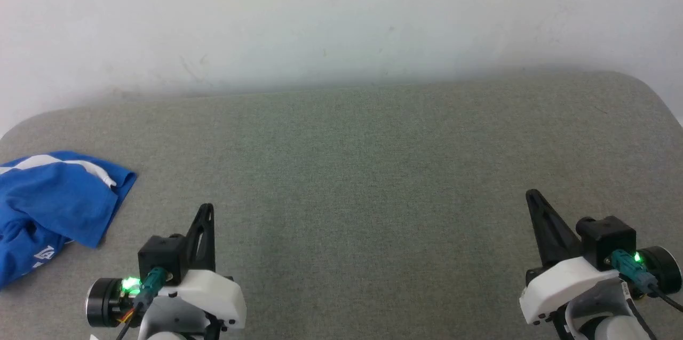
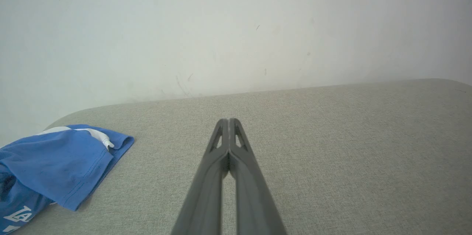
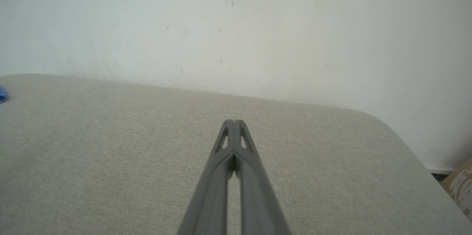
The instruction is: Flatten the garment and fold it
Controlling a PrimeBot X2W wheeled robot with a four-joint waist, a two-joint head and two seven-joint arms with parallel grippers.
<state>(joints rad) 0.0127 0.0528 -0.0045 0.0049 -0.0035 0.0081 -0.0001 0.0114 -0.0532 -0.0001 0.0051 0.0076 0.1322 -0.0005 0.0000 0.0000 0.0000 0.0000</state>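
The garment [image 1: 50, 204] is a pair of bright blue shorts with white trim and white lettering, lying crumpled at the far left edge of the grey table [image 1: 373, 169]. It also lies at the lower left of the left wrist view, garment [image 2: 51, 161], and a blue sliver of the garment [image 3: 2, 94] peeks in at the left edge of the right wrist view. My left gripper [image 1: 207, 207] hovers shut to the right of the shorts, holding nothing; its tips meet in its own view, left gripper [image 2: 228, 120]. My right gripper [image 1: 531, 194] is shut and empty at the lower right, right gripper [image 3: 233, 121].
A white wall [image 1: 341, 20] rises right behind the table's rounded far edge. In the right wrist view the table's right corner curves away, with a brown box [image 3: 461, 187] on the floor beyond it.
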